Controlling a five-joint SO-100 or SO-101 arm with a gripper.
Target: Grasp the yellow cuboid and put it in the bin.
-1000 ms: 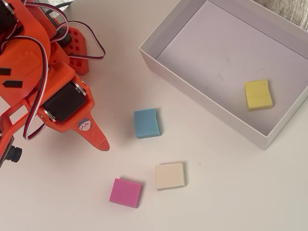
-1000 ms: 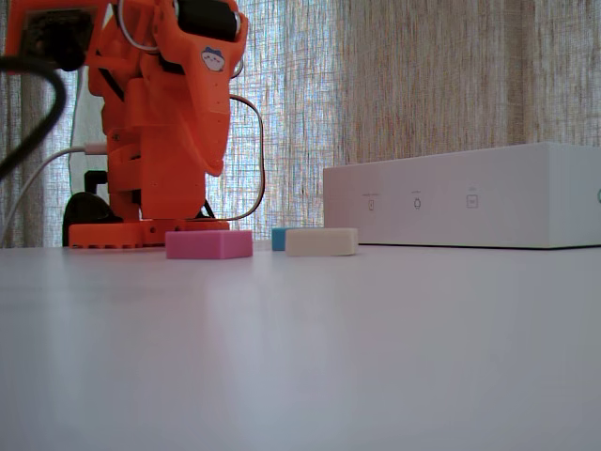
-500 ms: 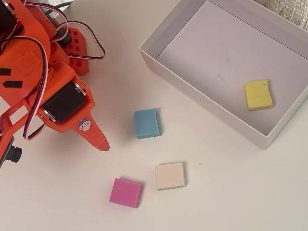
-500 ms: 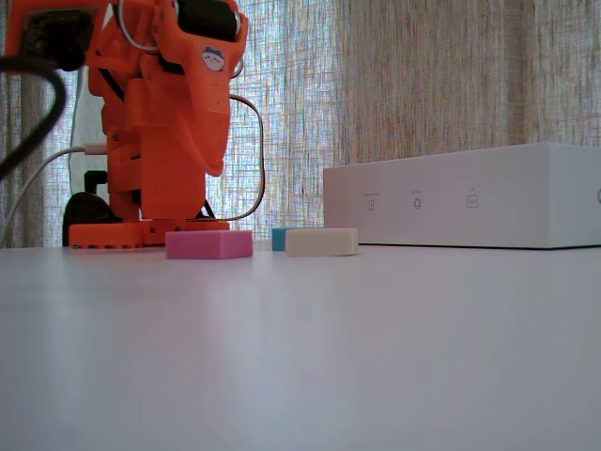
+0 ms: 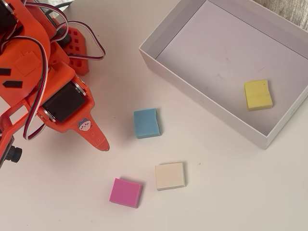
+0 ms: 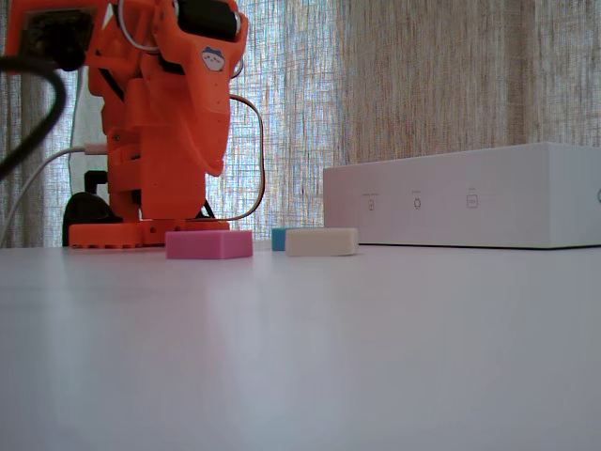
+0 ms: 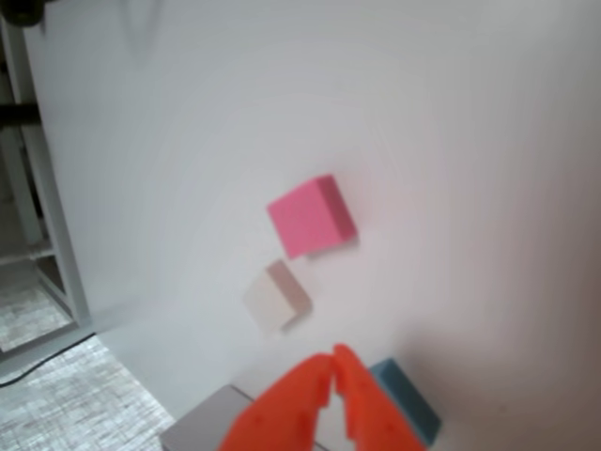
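Observation:
The yellow cuboid (image 5: 258,95) lies flat on the floor of the bin (image 5: 202,91), near its right end in the overhead view. The bin's white side wall (image 6: 460,195) shows in the fixed view, hiding the cuboid there. My orange gripper (image 5: 102,142) hangs above the table left of the bin, well apart from it, tip pointing toward the pink and cream blocks. In the wrist view the gripper (image 7: 334,360) is shut with its fingertips touching and nothing between them.
A blue block (image 7: 406,404), a cream block (image 5: 170,176) and a pink block (image 5: 125,192) lie on the white table below and left of the bin. The arm's orange base (image 6: 146,232) and cables stand at the back left. The table edge (image 7: 66,272) shows at left in the wrist view.

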